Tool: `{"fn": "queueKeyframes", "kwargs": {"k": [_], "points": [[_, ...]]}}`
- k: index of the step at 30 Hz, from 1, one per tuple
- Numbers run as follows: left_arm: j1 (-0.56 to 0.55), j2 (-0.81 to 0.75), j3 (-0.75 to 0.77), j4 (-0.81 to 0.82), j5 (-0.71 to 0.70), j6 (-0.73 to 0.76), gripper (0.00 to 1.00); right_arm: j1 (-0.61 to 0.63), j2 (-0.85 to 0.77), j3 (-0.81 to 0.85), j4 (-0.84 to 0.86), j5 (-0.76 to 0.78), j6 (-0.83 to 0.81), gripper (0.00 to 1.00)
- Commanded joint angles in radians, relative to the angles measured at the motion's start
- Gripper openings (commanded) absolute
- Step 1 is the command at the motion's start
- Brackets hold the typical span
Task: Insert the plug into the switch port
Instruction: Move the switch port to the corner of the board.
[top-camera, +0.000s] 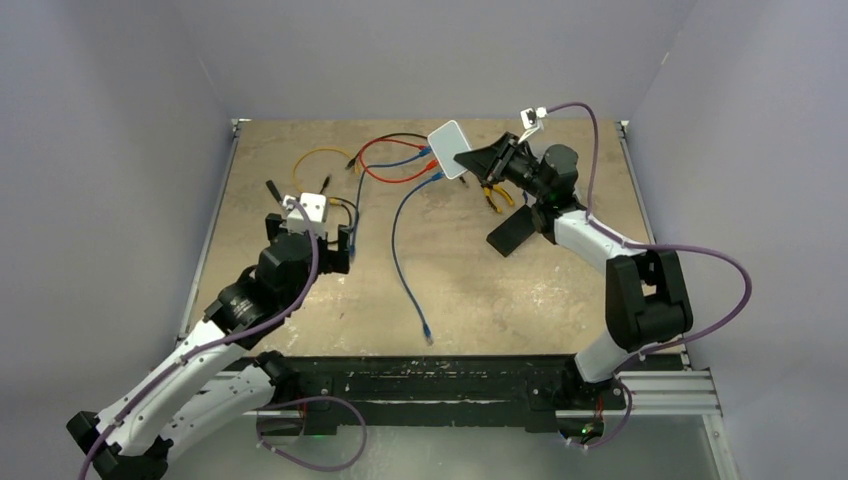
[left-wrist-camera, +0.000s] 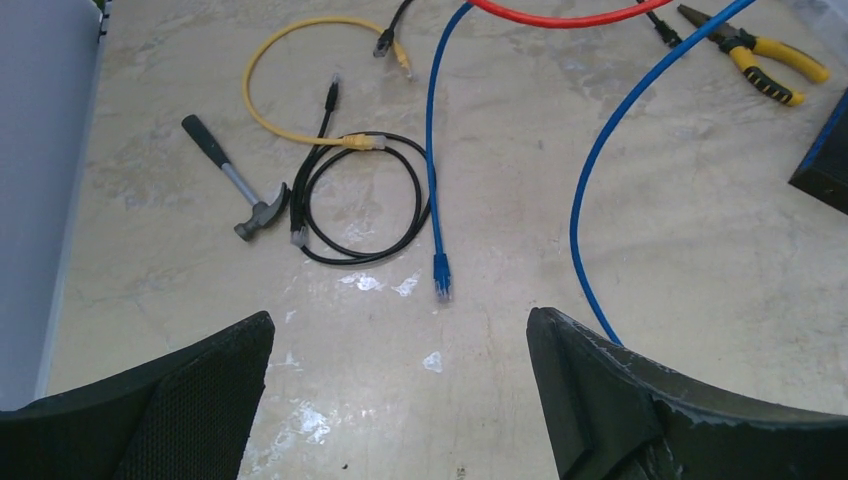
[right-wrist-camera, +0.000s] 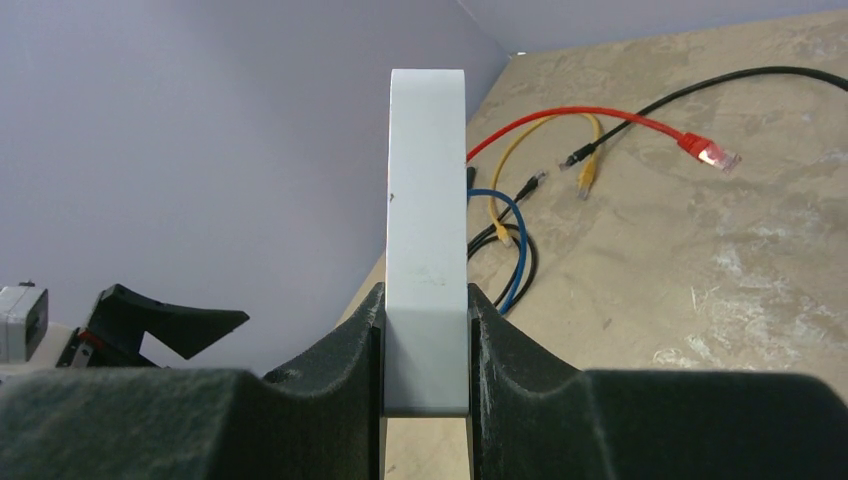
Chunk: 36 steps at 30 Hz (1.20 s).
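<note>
desk (top-camera: 480, 290): tan surface, walled on three sides, with cables and tools spread over its far half.

right hand (top-camera: 478, 160): out over the far side of the desk, closed on the switch (top-camera: 452, 148). in the right wrist view both fingers (right-wrist-camera: 335, 365) press the flat faces of the white housing, which stands on edge between them. it appears lifted off the desk. no port side faces any camera, so i cannot tell which way the ports point.

left hand (left-wrist-camera: 400, 335): well above the left part of the desk, fingers spread wide, holding nothing.

long blue cable (top-camera: 397, 250): runs from near the switch towards the near edge, its free end lying on the desk mid-table.

red cable (left-wrist-camera: 565, 21): looped on the far side, beside the switch.

second blue cable (left-wrist-camera: 430, 150): bends towards the near edge, touching the outer side of the black cable (left-wrist-camera: 415, 200), which sits coiled in a ring.

yellow cable (left-wrist-camera: 250, 95): curved loop, one end resting across the black coil.

hammer (left-wrist-camera: 235, 180): flat on the desk, left of the coil, head nearest my left hand.

pliers (left-wrist-camera: 760, 65): yellow-handled, at the far right of the left wrist view.

plug (left-wrist-camera: 441, 275): blue, at the end of the second blue cable, on the desk just ahead of my left hand and well apart from the switch.
</note>
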Motion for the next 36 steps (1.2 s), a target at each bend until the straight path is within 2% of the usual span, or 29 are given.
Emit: {"fn": "queueKeyframes", "kwargs": {"k": [1, 8, 13, 20, 23, 31, 36], "points": [[0.073, 0.032, -0.002, 0.05, 0.11, 0.04, 0.95, 0.0, 0.003, 0.0, 0.119, 0.028, 0.055, 0.0], [0.129, -0.016, -0.017, 0.058, 0.121, 0.034, 0.95, -0.031, -0.087, 0.031, 0.0, 0.052, 0.003, 0.0], [0.153, -0.035, -0.024, 0.06, 0.144, 0.031, 0.95, -0.069, -0.102, 0.053, -0.02, 0.057, 0.014, 0.0], [0.167, -0.042, -0.028, 0.064, 0.176, 0.029, 0.95, -0.164, 0.001, 0.329, -0.028, 0.039, 0.074, 0.0], [0.171, -0.051, -0.032, 0.062, 0.177, 0.027, 0.95, -0.223, -0.02, 0.375, 0.009, 0.174, 0.087, 0.0], [0.175, -0.07, -0.039, 0.068, 0.196, 0.026, 0.95, -0.431, -0.116, 0.193, 0.156, 0.536, 0.133, 0.0], [0.179, -0.07, -0.04, 0.067, 0.206, 0.026, 0.95, -0.567, -0.135, 0.016, 0.262, 0.62, 0.185, 0.0]]}}
